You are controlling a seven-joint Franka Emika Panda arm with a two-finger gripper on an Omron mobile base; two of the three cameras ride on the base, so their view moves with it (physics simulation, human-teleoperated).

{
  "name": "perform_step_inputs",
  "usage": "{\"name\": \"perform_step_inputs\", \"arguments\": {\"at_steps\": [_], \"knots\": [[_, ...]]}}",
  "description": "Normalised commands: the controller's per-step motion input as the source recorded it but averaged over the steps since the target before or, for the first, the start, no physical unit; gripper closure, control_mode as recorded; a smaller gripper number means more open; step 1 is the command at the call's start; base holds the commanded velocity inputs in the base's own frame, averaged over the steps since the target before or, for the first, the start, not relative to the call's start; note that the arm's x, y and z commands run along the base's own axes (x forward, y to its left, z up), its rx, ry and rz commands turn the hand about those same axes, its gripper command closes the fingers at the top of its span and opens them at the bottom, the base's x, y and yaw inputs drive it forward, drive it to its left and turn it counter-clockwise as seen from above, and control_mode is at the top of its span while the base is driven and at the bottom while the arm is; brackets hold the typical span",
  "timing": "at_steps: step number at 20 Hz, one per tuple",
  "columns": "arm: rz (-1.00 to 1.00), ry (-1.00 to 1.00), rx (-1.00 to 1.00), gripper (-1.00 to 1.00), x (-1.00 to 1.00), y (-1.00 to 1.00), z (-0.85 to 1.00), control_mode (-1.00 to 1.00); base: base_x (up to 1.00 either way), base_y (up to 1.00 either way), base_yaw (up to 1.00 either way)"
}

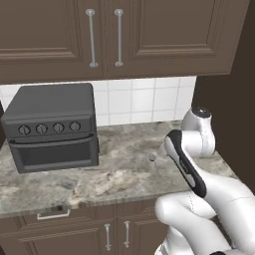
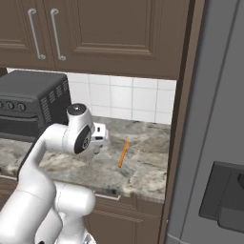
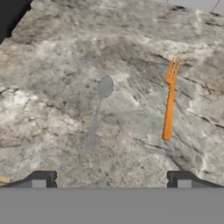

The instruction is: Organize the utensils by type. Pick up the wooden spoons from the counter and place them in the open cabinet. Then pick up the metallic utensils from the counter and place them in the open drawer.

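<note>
Left base view looks over the counter, a grey-and-tan veined stone worktop on dark brown base cabinets, with a dark toaster oven standing at its left end against the white tiled wall. Closed dark brown wall cabinets with silver bar handles hang above. The white arm rises from the lower right and bends over the counter's right end, and just left of its dark forearm a thin grey spoon lies on the stone, faint against the veining. Right base view shows the same stretch from the other side: the arm reaches up from the lower left, its wrist above the counter near the oven, and a slim orange utensil lies flat on the stone right of the wrist, nearer the front edge than the tiles; a grey refrigerator stands beyond the counter's right end. Hand view looks straight down on the counter: the grey spoon lies near the middle with its round bowl toward the tiled edge, and the orange utensil, a fork with its tines toward the same edge, lies apart to its right, roughly parallel. The gripper hangs above both with its two dark fingertips spread wide, holding nothing and touching neither utensil.
</note>
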Motion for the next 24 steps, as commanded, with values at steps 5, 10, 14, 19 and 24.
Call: {"name": "perform_step_inputs", "arguments": {"at_steps": [5, 10, 14, 19, 24], "knots": [[0.00, 0.14, -0.01, -1.00, 0.57, 0.26, -0.51, -1.00, 0.00, 0.00, 0.00], [0.00, 0.10, 0.00, -1.00, 0.59, 0.24, -0.50, -1.00, 0.00, 0.00, 0.00], [0.00, 0.11, 0.00, -1.00, 0.54, 0.02, -0.51, -1.00, 0.00, 0.00, 0.00], [0.00, 0.03, 0.00, -1.00, 0.38, 0.01, -0.42, -1.00, 0.00, 0.00, 0.00], [0.00, 0.00, 0.00, -1.00, 0.33, 0.00, -0.34, -1.00, 0.00, 0.00, 0.00]]}}
